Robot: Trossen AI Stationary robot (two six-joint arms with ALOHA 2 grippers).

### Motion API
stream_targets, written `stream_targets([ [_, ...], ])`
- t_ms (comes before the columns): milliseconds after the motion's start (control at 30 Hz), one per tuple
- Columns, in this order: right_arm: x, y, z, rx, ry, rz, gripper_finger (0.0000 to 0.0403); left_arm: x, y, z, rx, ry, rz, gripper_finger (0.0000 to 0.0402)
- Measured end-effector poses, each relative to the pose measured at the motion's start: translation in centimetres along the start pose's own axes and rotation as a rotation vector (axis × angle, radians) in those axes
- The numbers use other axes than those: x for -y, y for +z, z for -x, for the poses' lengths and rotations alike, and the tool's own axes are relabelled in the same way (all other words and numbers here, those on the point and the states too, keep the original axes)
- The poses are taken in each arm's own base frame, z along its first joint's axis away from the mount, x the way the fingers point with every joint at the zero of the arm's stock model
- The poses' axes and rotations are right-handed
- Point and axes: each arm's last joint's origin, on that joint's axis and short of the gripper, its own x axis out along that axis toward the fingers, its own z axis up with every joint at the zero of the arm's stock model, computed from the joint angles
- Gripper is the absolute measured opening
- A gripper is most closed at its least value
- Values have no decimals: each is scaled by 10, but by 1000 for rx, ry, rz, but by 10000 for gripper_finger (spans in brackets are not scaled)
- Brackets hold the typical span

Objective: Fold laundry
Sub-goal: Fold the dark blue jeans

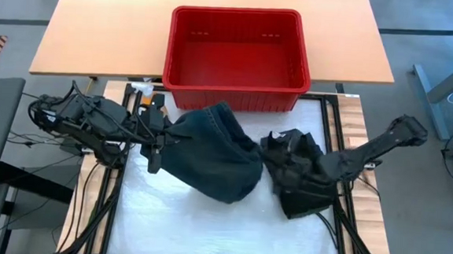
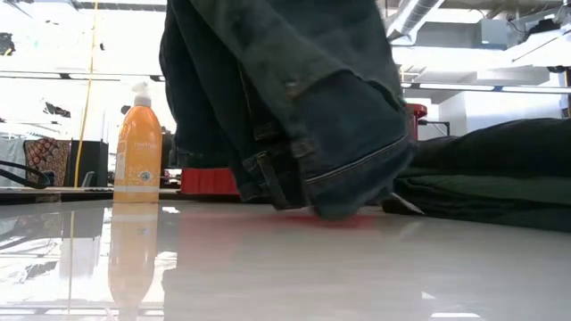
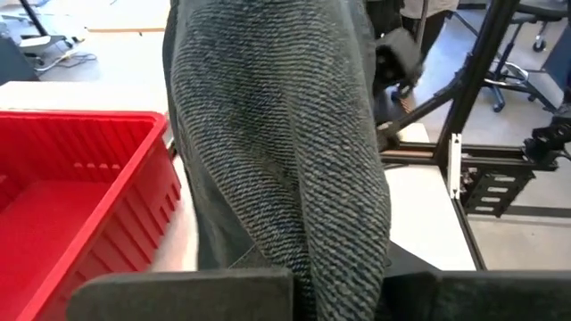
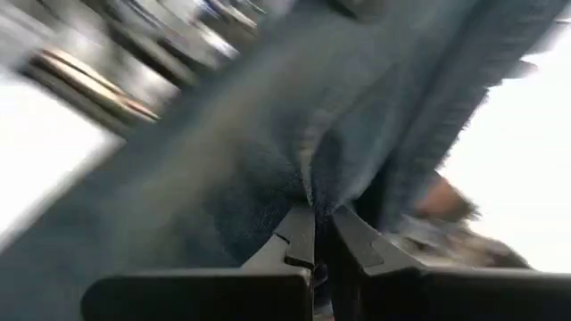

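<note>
**Both arms on a denim garment at mid-table**

The white table top (image 1: 204,228) fills the lower half of the high view, with a wooden table (image 1: 98,32) across the top of the frame behind it. A red plastic basket (image 1: 237,58) sits at upper centre, and no laundry shows inside it.

The largest piece of laundry is a dark blue denim garment (image 1: 221,154) bunched at the centre of the high view, just below the basket. In the low view it hangs down from the top of the frame, and a cuffed, stitched end (image 2: 343,169) reaches the table surface at centre. To its right in the high view lies a pile of black clothes (image 1: 298,175), touching the denim's edge; in the low view the same dark pile (image 2: 500,174) rests at the right of the frame.

The left gripper (image 1: 159,139) sits at the denim's left edge in the high view. Its wrist view shows the fabric (image 3: 285,152) running down between the 2 fingers, so it is clamped on the garment.

The right gripper (image 1: 284,158) lies over the black pile at centre right. In its wrist view the 2 fingertips (image 4: 299,236) are pinched nearly together on blue denim (image 4: 268,152).

An orange spray bottle (image 2: 138,147) stands at the left of the low view.
</note>
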Motion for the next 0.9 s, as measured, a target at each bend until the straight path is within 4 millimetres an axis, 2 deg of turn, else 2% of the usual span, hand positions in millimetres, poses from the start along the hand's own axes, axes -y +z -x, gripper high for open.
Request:
stream_targets([
  [100,12,-6,16,105,238,-127,29,-1,1,2,6,11,-4,8],
  [267,25,-23,27,85,461,-246,29,-1,1,1,8,10,-4,8],
  [500,27,-29,27,219,781,-320,29,1,0,-3,0,0,-7,8],
  [667,23,-34,19,192,886,-430,32,1,-1,-3,-1,-6,-7,8],
  [767,23,-37,13,140,881,-479,70,1,0,-3,-1,-2,-7,8],
  [900,32,-34,7,90,840,-531,143,0,0,-1,4,4,-4,8],
])
